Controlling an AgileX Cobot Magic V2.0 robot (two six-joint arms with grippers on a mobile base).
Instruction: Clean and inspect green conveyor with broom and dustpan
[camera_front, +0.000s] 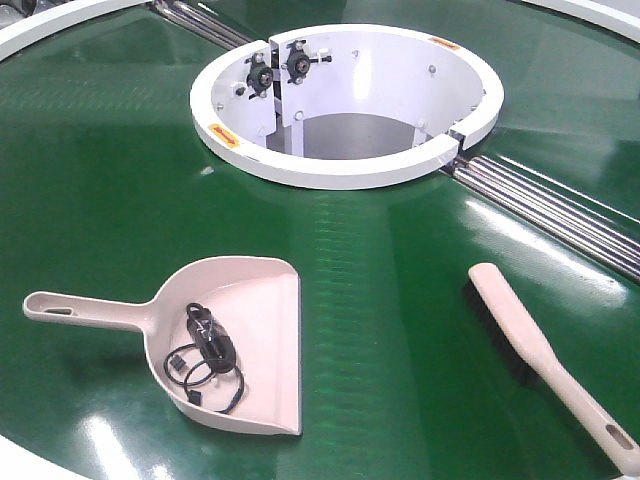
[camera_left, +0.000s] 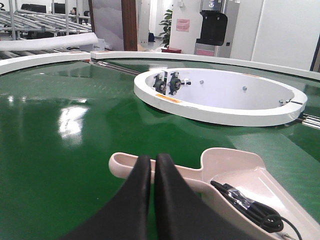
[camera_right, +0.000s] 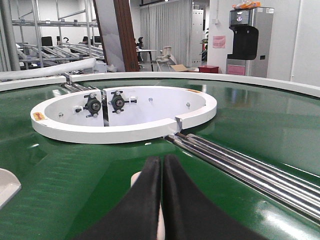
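Both grippers, left gripper (camera_left: 152, 165) and right gripper (camera_right: 161, 167), hold their jaws closed on nothing. The dustpan (camera_front: 235, 335) lies on the green conveyor (camera_front: 400, 300) holding a black cable (camera_front: 205, 355); the broom (camera_front: 540, 355) lies well apart. Whichever tool is grasped, take it mid-handle. Orange labels on the white ring (camera_front: 345, 170) are unreadable.

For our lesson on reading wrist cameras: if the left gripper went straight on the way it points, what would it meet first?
Probably the dustpan handle, lying just past the shut left gripper. Beyond that comes green belt, then the white ring. Height above the handle is unclear.
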